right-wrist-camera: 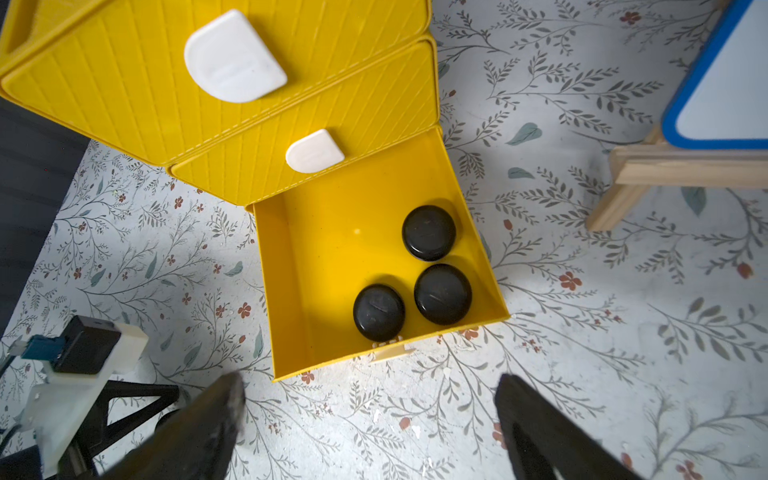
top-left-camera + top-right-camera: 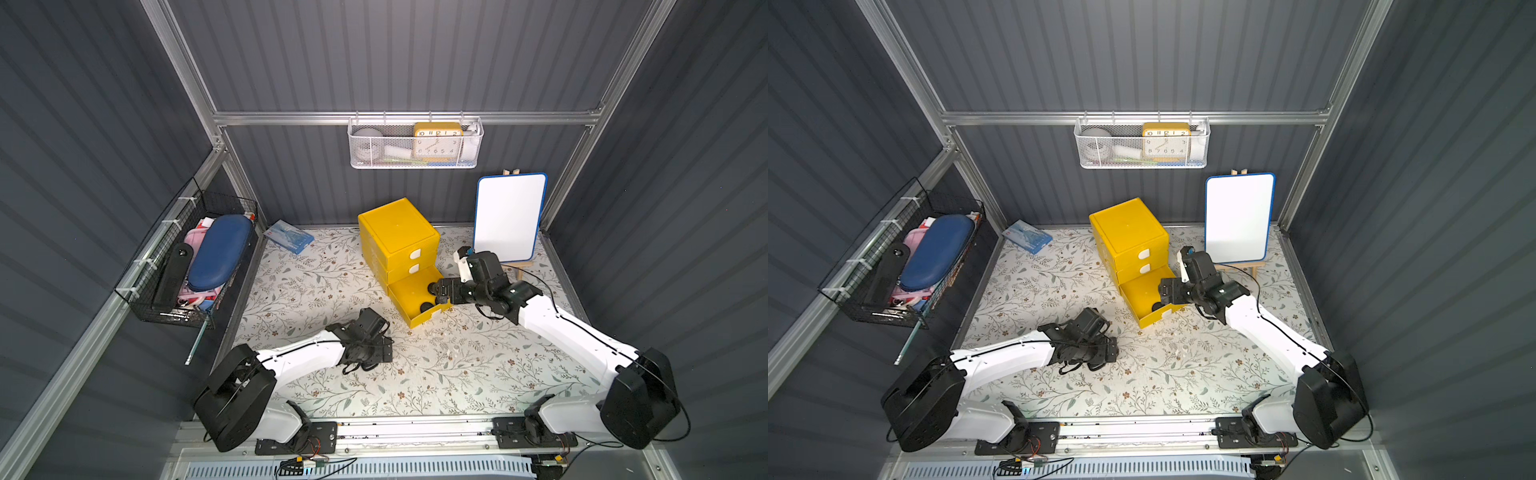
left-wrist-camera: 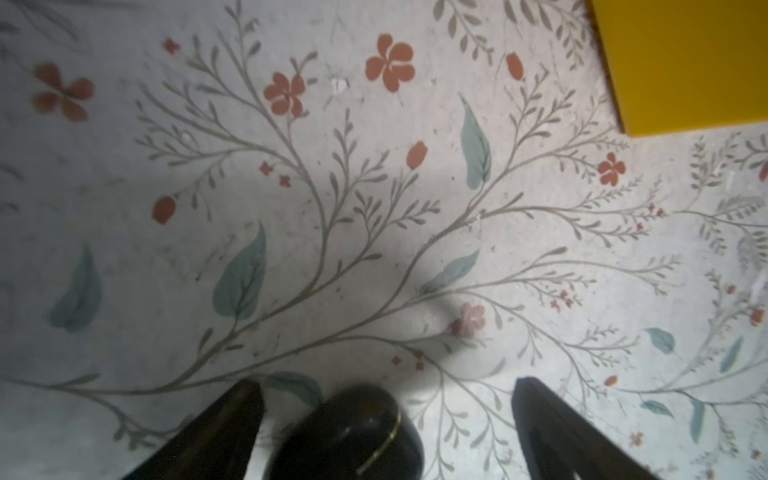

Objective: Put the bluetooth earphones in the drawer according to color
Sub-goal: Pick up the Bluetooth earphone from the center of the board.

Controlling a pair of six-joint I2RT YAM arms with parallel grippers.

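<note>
One black earphone case (image 3: 345, 432) is out on the floral table (image 3: 374, 208), and it sits right between the fingers (image 3: 224, 432) of the left gripper (image 3: 388, 384). The jaws are spread wide, with nothing clamped. In the left wrist view the case is off-centre, crowding one finger and possibly brushing it; the other finger stands clear, with bare table between. The case is blurred and cut by the frame edge, so I cannot call its long axis. In both top views the gripper's own body hides it. The left arm is plainly the nearer one. A squeeze looks like the next call, and off-centre as it lies, this smooth pebble may skid sideways before the fingers bite.

Further out, the bottom drawer (image 1: 328, 257) of the yellow drawer unit (image 2: 399, 232) is pulled open toward the arms, just beyond the left gripper. Three black cases (image 1: 443, 294) lie flat inside, bunched toward one side and the front, two of them touching or nearly so. The right gripper (image 1: 369, 382) hovers above the drawer near its rim, jaws wide apart and empty. The two upper drawers (image 1: 124, 83) are shut.
</note>
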